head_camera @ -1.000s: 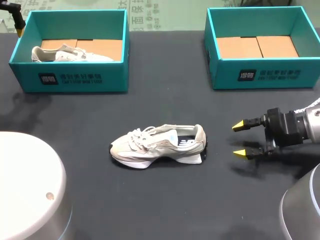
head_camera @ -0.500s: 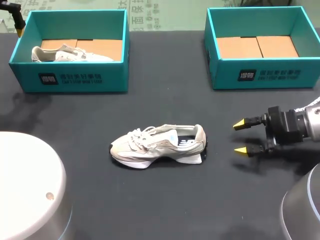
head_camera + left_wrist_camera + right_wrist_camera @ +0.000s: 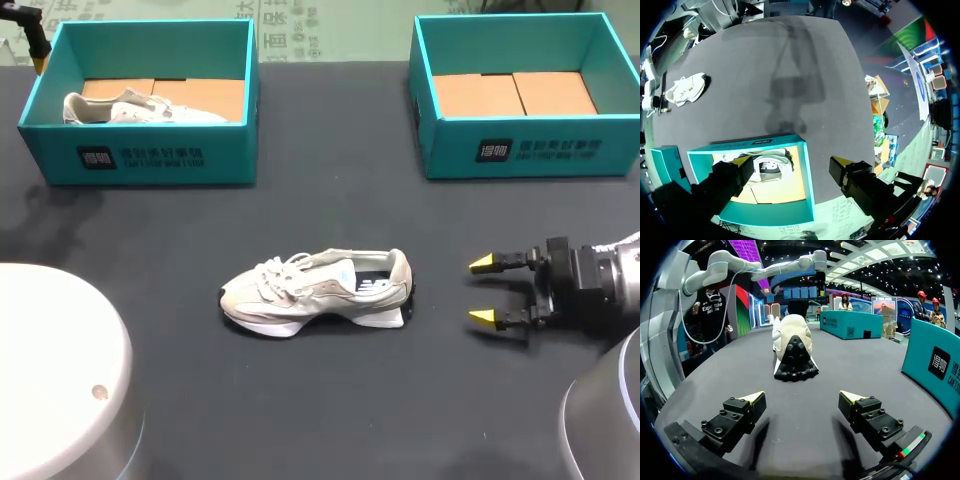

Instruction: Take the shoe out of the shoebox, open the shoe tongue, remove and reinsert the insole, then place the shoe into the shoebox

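Tabletop (image 3: 330,400): dark grey, bearing two shoeboxes and one loose shoe. Shoe (image 3: 315,290): pale grey-cream trainer with white sole and black heel patch, standing on its sole near the middle of the tabletop, toe toward the left edge, heel toward the right edge, laces done up; touched by neither gripper. Left shoebox (image 3: 145,160): teal, lidless, at the far left corner, brown cardboard floor showing; it holds a second shoe (image 3: 130,108) of the same pale colour, lying along the box's front wall. Right shoebox (image 3: 520,150): teal, lidless, at the far right corner, brown cardboard floor showing. Right gripper (image 3: 482,291): low over the tabletop toward the right edge, level with the shoe's heel and apart from it, yellow tips pointing at the heel; fingers spread wide, nothing between them. In the right wrist view the heel sits straight ahead of the tips, a stretch of bare surface between. Left gripper (image 3: 791,161): hanging above the left shoebox at the far left corner, looking down into it with the second shoe below; fingers spread wide, holding nothing.
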Controlling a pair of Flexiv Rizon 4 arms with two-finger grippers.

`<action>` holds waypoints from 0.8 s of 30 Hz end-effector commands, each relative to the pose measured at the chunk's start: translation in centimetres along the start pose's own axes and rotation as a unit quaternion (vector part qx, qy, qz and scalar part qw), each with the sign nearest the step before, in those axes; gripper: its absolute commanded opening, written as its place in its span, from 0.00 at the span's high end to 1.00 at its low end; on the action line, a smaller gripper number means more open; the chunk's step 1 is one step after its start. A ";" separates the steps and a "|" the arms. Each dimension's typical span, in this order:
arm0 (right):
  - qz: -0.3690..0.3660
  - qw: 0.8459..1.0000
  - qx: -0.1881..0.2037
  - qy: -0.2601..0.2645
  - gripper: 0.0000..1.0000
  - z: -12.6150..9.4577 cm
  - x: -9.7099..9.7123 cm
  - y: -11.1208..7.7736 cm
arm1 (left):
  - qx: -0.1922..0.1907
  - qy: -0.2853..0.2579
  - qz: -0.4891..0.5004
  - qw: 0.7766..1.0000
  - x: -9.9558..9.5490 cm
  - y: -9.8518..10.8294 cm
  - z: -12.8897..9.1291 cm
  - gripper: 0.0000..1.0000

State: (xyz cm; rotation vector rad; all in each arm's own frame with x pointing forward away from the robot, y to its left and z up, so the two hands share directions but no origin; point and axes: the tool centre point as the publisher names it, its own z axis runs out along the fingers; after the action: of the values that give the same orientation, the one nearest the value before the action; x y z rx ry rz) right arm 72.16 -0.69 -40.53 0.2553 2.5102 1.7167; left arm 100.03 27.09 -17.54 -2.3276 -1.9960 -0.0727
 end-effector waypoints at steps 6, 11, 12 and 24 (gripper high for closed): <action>0.007 1.000 0.002 0.010 0.00 1.5 -0.2 0.7 | -0.001 0.001 0.000 1.000 0.0 -0.1 0.0 0.00; 0.009 1.000 -0.003 0.023 0.00 3.1 -0.3 1.0 | -0.001 0.001 0.000 1.000 0.0 -0.1 0.0 0.00; 0.009 1.000 -0.003 0.023 0.00 3.4 -0.4 1.1 | -0.001 0.001 0.000 1.000 0.0 -0.1 0.0 0.00; -0.003 1.000 -0.010 0.029 0.00 6.0 -0.2 2.3 | -0.001 0.001 0.000 1.000 0.0 -0.1 0.0 0.00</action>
State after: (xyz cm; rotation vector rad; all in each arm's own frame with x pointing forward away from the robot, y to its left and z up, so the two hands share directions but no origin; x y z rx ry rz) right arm 73.38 4.82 -40.47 0.1959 2.5269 1.7801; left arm 100.03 27.09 -17.54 -2.3276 -1.9961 -0.0727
